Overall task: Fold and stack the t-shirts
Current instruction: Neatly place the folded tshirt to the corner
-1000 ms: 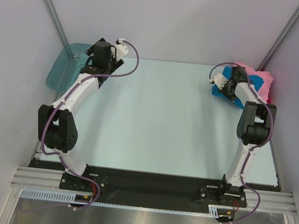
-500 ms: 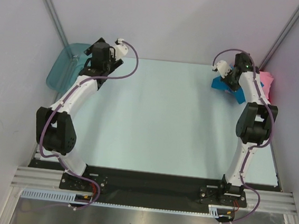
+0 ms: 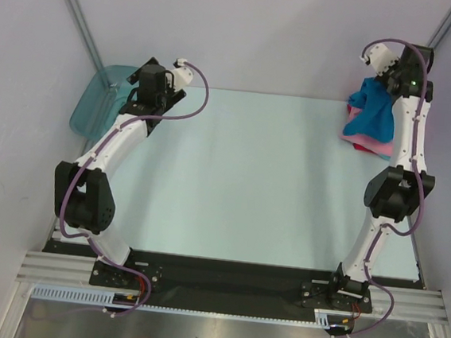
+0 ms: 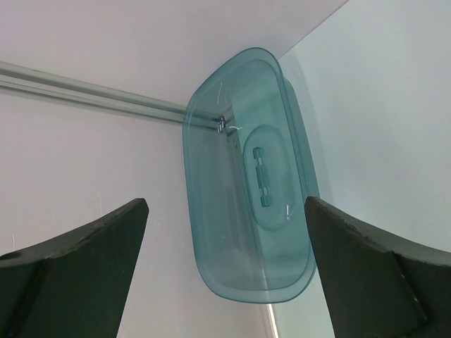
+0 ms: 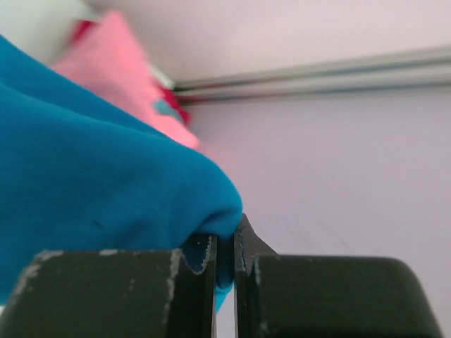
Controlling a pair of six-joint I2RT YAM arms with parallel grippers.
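Note:
My right gripper (image 3: 382,74) is raised high at the far right corner, shut on a fold of the bright blue t-shirt (image 3: 373,108), which hangs down from it. In the right wrist view the blue t-shirt (image 5: 84,162) bulges over the closed right gripper (image 5: 225,243). Below it a pink t-shirt (image 3: 369,142) lies on the table with a red edge (image 3: 358,147) showing; the pink t-shirt (image 5: 120,63) is blurred behind the blue one. My left gripper (image 3: 130,93) stands open at the far left, holding nothing.
A translucent teal plastic tub (image 3: 96,102) leans at the far left corner, and this tub (image 4: 246,176) sits straight ahead of the open left gripper (image 4: 225,211). Grey walls close in the table (image 3: 233,178) on the back and both sides.
The right arm has risen and swung back, lifting the blue t-shirt off the pile so it hangs above the pink one. The left arm has barely moved.

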